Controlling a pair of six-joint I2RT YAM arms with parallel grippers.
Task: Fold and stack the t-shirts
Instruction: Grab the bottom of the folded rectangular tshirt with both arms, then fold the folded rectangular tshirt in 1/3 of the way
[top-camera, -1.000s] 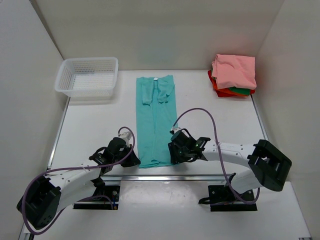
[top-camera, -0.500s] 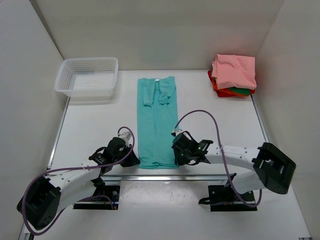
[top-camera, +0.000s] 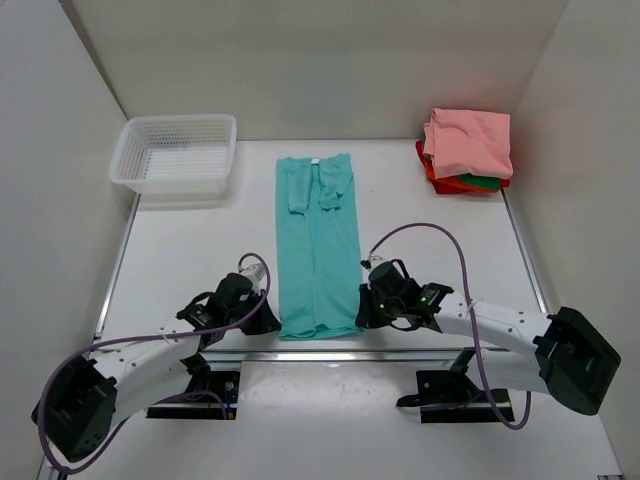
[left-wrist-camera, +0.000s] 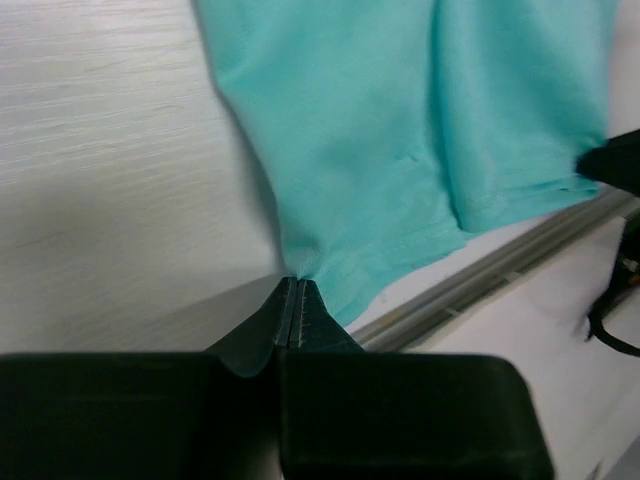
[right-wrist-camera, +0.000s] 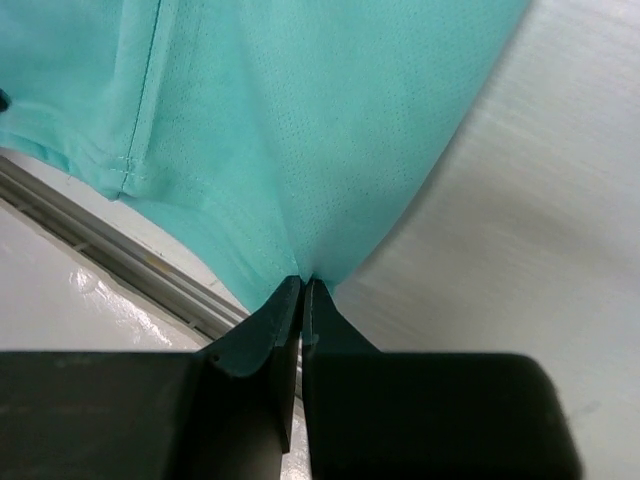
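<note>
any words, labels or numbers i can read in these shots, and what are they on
No text can be read in any view.
The white neck label on the teal t-shirt: too small to read.
The basket and the folded shirts: no lettering shows.

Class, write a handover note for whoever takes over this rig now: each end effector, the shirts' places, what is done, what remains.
Left end effector: shut on the teal t-shirt, near-left hem corner.
Right end effector: shut on its near-right hem corner.
Done: teal shirt lies mid-table, sides folded in lengthwise. Folded stack, pink on top, sits far right.
Left: likely fold the hem toward the collar, then stack it.
</note>
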